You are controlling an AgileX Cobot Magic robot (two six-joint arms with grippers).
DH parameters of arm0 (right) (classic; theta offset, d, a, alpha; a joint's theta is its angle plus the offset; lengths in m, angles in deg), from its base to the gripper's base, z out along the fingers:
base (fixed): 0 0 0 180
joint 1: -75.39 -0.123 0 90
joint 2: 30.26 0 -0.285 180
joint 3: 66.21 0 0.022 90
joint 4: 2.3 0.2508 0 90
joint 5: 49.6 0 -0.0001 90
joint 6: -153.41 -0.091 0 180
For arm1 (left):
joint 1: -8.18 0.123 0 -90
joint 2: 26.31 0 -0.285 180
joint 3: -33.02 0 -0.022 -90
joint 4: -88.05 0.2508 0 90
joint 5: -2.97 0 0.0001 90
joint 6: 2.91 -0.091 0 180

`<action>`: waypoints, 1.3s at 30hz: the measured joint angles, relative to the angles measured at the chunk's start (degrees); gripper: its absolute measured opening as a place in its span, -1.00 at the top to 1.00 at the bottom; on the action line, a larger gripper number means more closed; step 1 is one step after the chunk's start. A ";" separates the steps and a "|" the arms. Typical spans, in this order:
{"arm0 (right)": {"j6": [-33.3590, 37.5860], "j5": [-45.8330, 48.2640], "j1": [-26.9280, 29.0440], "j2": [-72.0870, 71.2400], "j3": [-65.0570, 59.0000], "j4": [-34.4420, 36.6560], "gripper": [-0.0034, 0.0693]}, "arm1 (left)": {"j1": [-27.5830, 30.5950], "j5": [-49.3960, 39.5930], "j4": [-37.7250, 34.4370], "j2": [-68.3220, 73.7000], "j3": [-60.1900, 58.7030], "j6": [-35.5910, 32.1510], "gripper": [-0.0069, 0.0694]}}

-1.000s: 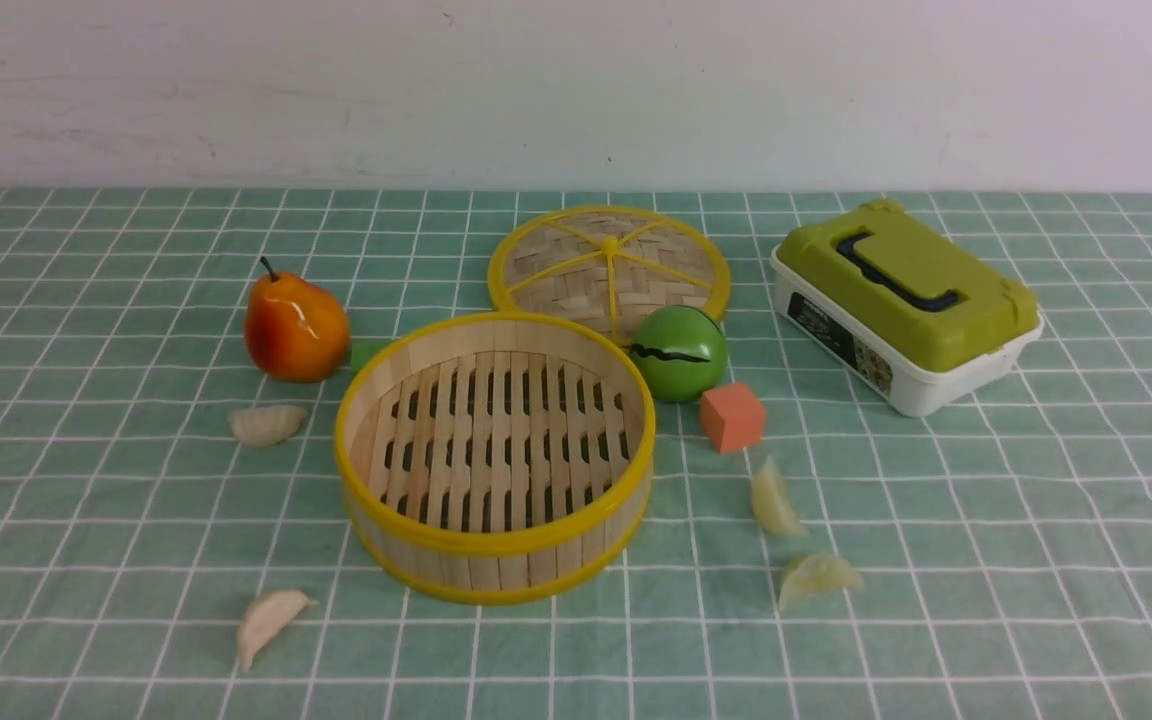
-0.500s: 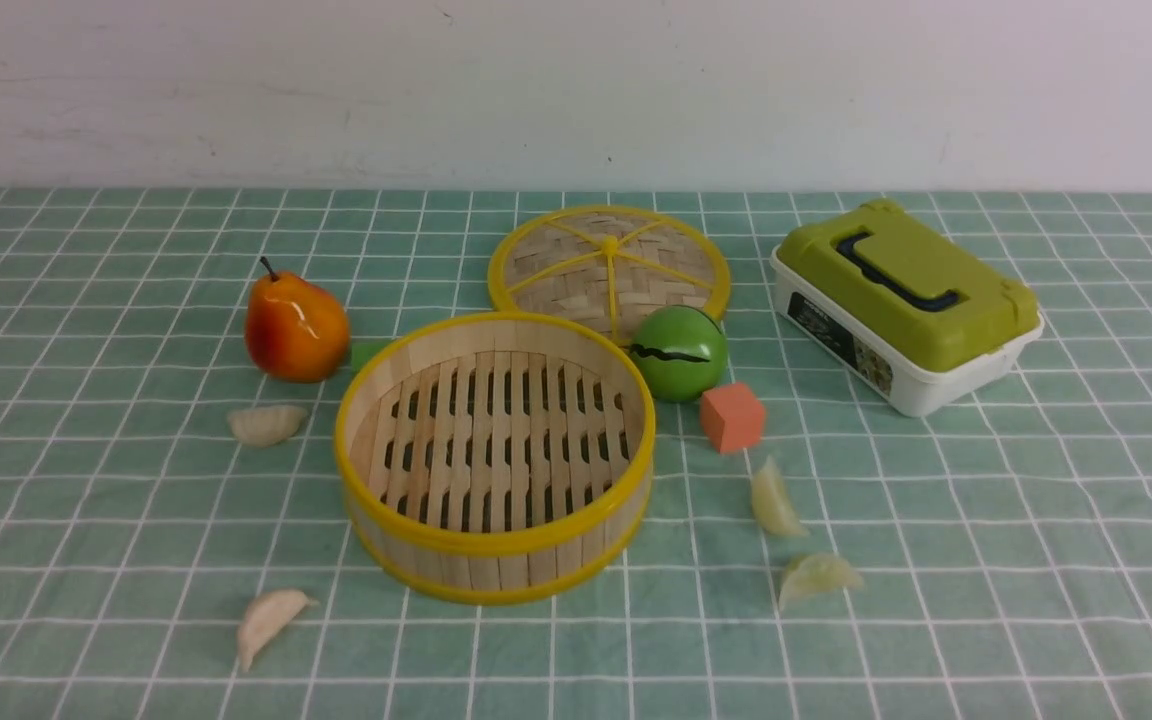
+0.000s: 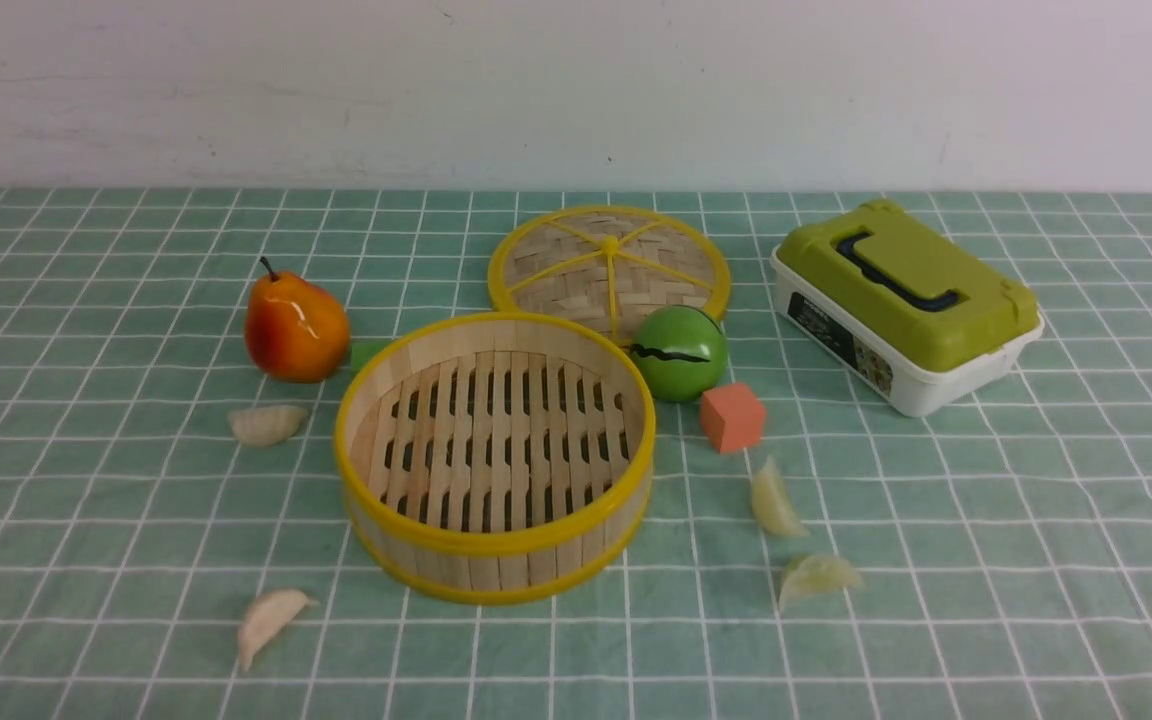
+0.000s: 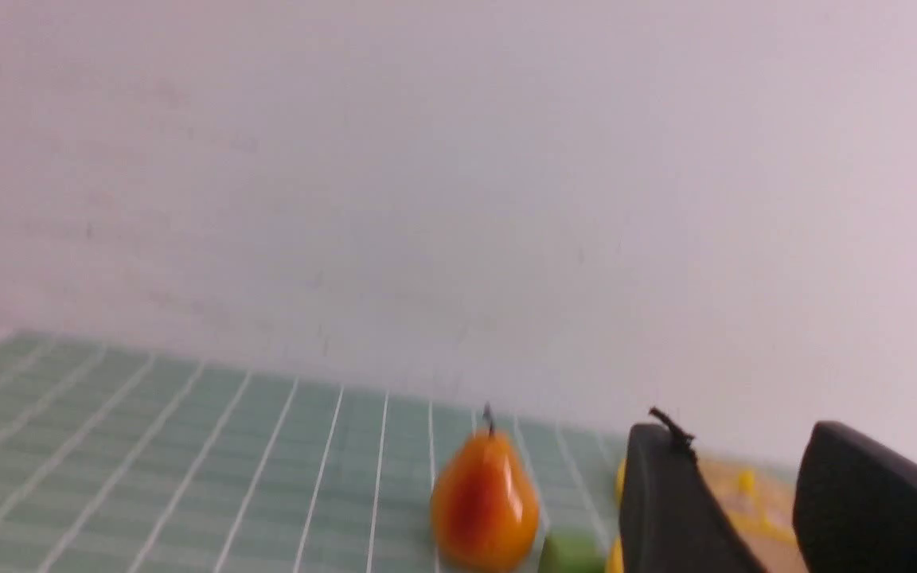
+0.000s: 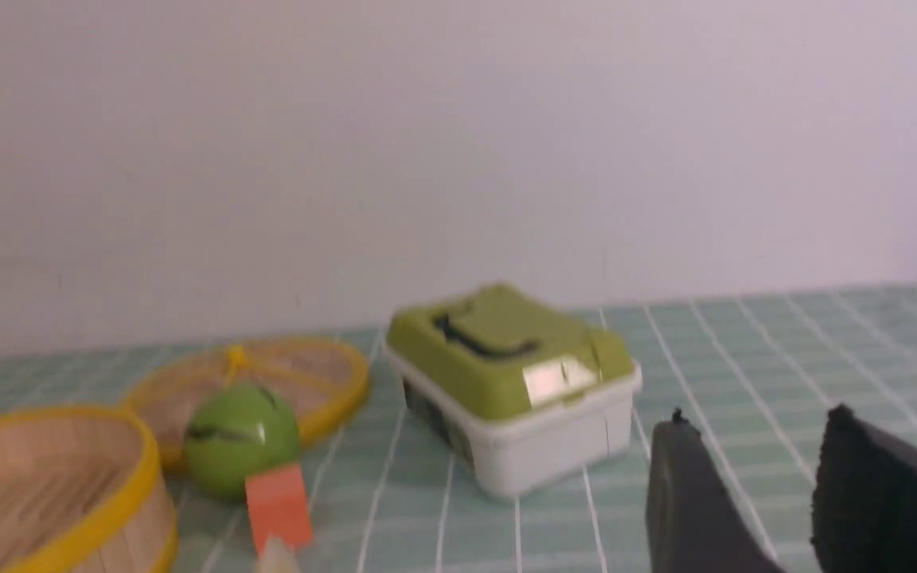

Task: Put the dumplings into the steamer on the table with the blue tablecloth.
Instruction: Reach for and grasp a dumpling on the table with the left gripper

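Observation:
The bamboo steamer (image 3: 496,545) with yellow rims stands empty in the middle of the blue tablecloth (image 3: 986,560). Several dumplings lie on the cloth around it: one at its left (image 3: 266,424), one front left (image 3: 264,620), and two at its right (image 3: 772,500) (image 3: 816,577). Neither arm appears in the front view. In its wrist view my left gripper (image 4: 737,434) is open and empty, facing the pear (image 4: 484,501). My right gripper (image 5: 757,420) is likewise open and empty above the cloth, with the steamer (image 5: 52,414) off to one side.
A pear (image 3: 294,325) sits left of the steamer and the flat woven lid (image 3: 608,262) lies behind it. A green ball (image 3: 679,352) and an orange cube (image 3: 732,416) are at its right. A green-lidded white box (image 3: 904,300) stands at the back right.

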 joint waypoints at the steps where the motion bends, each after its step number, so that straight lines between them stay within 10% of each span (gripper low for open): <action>1: 0.00 -1.53 0.00 0.00 0.00 0.00 0.25 | 0.00 1.95 0.00 0.00 0.00 0.00 0.20; 13: -14.27 -18.07 0.00 0.00 0.94 0.26 0.31 | 0.00 32.53 -0.47 0.00 1.23 16.98 0.20; 20: -14.50 -11.42 0.00 6.02 15.82 0.26 0.93 | 0.00 5.54 4.94 8.92 25.79 18.90 0.20; 26: -10.19 8.04 0.00 22.31 28.40 -1.05 0.92 | 0.00 -18.48 9.66 28.26 40.15 19.34 0.20; 39: 7.38 42.58 0.00 51.21 32.73 8.62 0.92 | 0.00 -37.21 -1.90 60.29 46.08 17.64 0.40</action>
